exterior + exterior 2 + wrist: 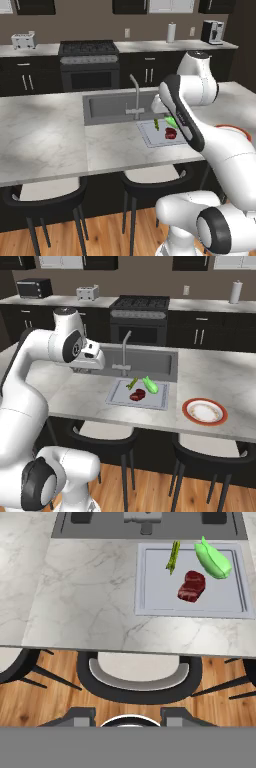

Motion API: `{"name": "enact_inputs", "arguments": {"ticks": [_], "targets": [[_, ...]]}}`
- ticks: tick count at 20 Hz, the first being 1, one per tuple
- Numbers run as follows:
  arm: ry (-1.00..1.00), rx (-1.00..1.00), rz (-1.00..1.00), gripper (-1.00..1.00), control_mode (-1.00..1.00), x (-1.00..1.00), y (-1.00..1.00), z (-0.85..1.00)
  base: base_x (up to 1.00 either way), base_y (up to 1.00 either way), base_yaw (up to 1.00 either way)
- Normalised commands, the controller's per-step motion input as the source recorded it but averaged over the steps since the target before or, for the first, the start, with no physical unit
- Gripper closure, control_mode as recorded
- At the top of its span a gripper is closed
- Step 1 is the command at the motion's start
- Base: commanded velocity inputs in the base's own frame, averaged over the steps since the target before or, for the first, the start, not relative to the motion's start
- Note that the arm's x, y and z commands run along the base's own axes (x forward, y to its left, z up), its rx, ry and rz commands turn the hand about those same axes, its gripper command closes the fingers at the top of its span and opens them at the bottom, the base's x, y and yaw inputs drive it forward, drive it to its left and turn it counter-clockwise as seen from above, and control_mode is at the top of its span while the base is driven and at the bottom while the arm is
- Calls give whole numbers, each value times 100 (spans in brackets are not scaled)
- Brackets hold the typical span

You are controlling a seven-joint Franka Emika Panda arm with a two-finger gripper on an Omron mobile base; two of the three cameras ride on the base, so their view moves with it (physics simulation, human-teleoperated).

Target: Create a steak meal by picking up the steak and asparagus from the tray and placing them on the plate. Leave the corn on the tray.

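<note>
Hovering high w/ my two-finger gripper, out past the near counter edge, well apart from the food, I'm holding nothing and touching nothing. My 2 dark fingertips only just peek up at the bottom of the hand view, w/ a gap between them, so jaws look partly parted, not clenched; exact width I can't tell.

Below and ahead in the hand view: the pale marble countertop, then the flat pale grey rectangular tray w/ its thin dark border, sitting just in front of the dark grey sink basin.

All 3 foods lie on the tray:
- small flat dark red steak, roughly mid-tray
- thin dark green asparagus stick, near the sink-side edge, just beside the steak, apart from it
- thick bright green tapered corn, by the far corner, close to the steak

The round plate w/ red-orange rim and white centre sits bare on the counter, well apart from the tray on the corn side, so nothing's been moved yet, I'd say. Probably I'm parked up here to get the whole tray in sight before dropping on the steak.
</note>
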Motion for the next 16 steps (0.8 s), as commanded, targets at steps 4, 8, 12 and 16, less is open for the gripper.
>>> {"name": "enact_inputs", "arguments": {"ticks": [4,8,12,16], "targets": [[0,0,0,-100,-100,0,-13,-7,0,0,0],[0,0,0,-100,-100,0,-56,-35,0,0,0],[0,0,-3,-100,-100,0,-63,-32,0,0,0],[0,0,-4,-100,-100,10,-44,-28,0,0,0]]}}
